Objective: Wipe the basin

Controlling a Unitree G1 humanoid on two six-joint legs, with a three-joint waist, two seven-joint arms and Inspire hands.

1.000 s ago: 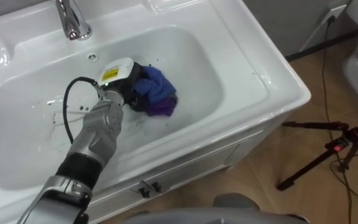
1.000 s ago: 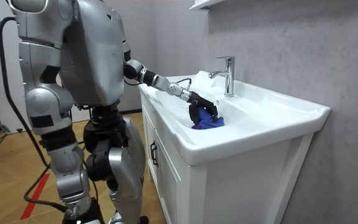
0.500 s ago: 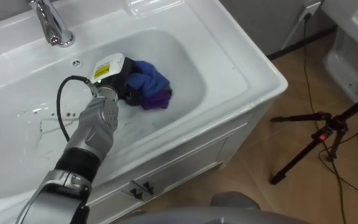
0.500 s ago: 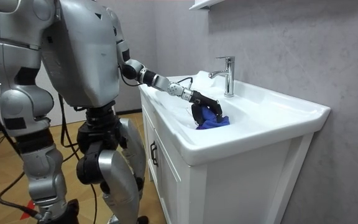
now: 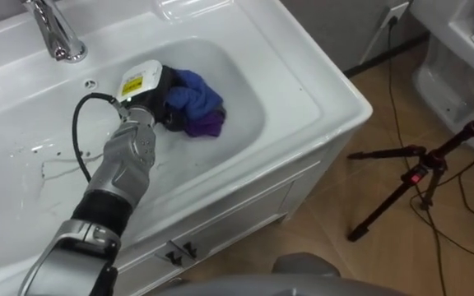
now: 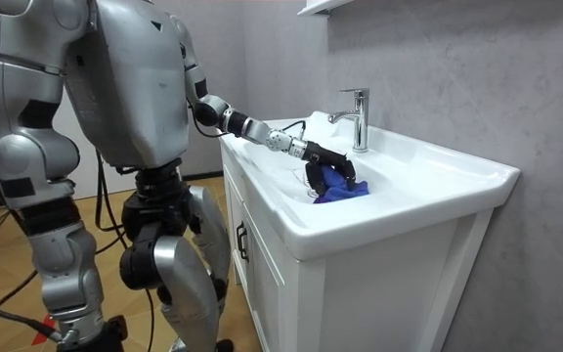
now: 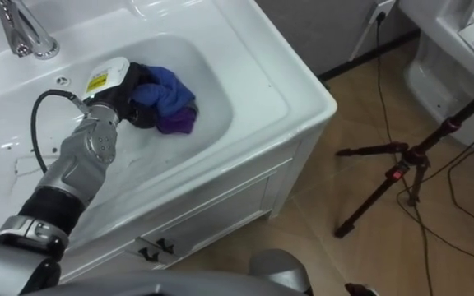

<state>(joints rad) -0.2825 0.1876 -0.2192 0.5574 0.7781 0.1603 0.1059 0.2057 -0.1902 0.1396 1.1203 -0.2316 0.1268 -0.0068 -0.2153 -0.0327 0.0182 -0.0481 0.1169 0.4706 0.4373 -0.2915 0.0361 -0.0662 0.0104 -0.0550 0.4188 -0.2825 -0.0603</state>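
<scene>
Basin (image 5: 303,78): white, set in a cabinet, with the robot standing at its front.
Cloth (image 5: 197,100): blue and purple, bunched on the basin floor towards the robot's right, past the tap (image 5: 53,34).
Left hand (image 5: 144,85): down in the basin and pressed on the cloth. Its dark fingers (image 5: 169,111) appear curled into the folds.
Right hand (image 6: 71,323): hanging low at the room view's left.

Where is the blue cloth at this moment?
In the left eye view the blue cloth lies inside the white basin, near its right end, gripped by the left hand, to the right of the faucet.
</scene>
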